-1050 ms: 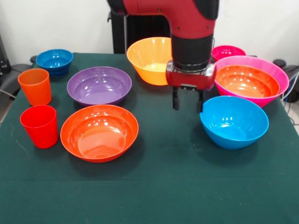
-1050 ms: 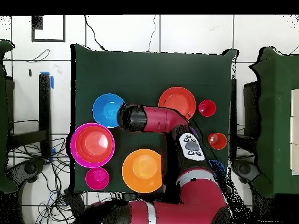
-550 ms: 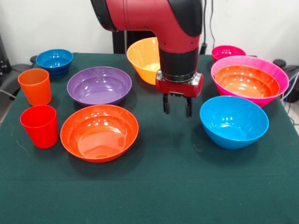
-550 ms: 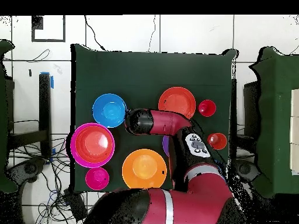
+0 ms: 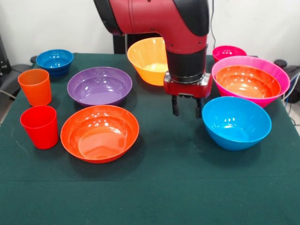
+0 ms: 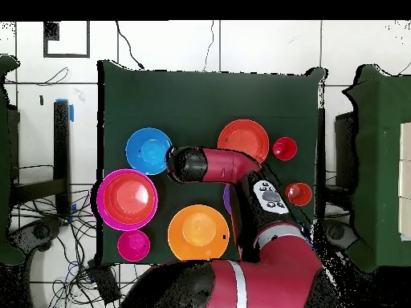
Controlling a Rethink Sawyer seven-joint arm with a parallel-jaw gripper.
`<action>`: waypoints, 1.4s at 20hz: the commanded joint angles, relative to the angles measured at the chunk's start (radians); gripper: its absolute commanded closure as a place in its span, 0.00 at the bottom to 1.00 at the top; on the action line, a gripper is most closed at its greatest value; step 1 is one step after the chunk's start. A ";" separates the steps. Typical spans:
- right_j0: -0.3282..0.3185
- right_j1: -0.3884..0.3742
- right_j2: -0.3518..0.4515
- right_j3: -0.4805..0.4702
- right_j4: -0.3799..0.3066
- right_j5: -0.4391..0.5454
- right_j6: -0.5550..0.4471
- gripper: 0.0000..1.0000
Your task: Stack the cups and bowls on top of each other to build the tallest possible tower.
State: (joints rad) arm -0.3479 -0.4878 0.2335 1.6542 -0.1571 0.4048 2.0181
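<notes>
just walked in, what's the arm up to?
The Sawyer's gripper hangs open and empty just beside the rim of the large glossy blue plastic bowl, holding nothing. The tower so far is a shallow red-orange bowl nested in the deep magenta-pink bowl. The purple bowl, the other red-orange bowl, the yellow-orange bowl, the small bowls and the orange tumbler and red tumbler sit loose on the green table.

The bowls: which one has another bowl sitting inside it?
The big pink bowl. A red-orange bowl sits nested inside it, while every other bowl stands alone and empty.
</notes>
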 commanded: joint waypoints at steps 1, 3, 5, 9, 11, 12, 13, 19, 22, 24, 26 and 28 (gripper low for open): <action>0.018 -0.132 0.091 0.013 0.000 0.191 -0.051 0.00; 0.024 -0.160 0.088 0.006 0.007 0.237 -0.047 0.00; 0.024 -0.176 0.089 0.013 0.010 0.254 -0.037 0.00; 0.016 -0.153 0.100 0.033 -0.003 0.214 -0.023 0.00; 0.014 -0.127 0.101 0.036 -0.013 0.183 -0.018 0.00; 0.010 -0.110 0.101 0.039 -0.020 0.160 -0.016 0.00; 0.006 -0.093 0.102 0.042 -0.027 0.137 -0.015 0.00; -0.007 -0.023 0.115 0.046 -0.044 0.034 -0.008 0.00; -0.016 0.018 0.127 0.028 -0.046 0.006 -0.014 0.00; -0.015 0.023 0.129 0.030 -0.047 -0.001 -0.012 0.00; -0.021 0.039 0.139 0.032 -0.045 -0.021 -0.010 0.00; -0.027 0.052 0.150 0.034 -0.043 -0.037 -0.009 0.00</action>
State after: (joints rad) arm -0.3626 -0.5297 0.2865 1.6579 -0.1578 0.4481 2.0181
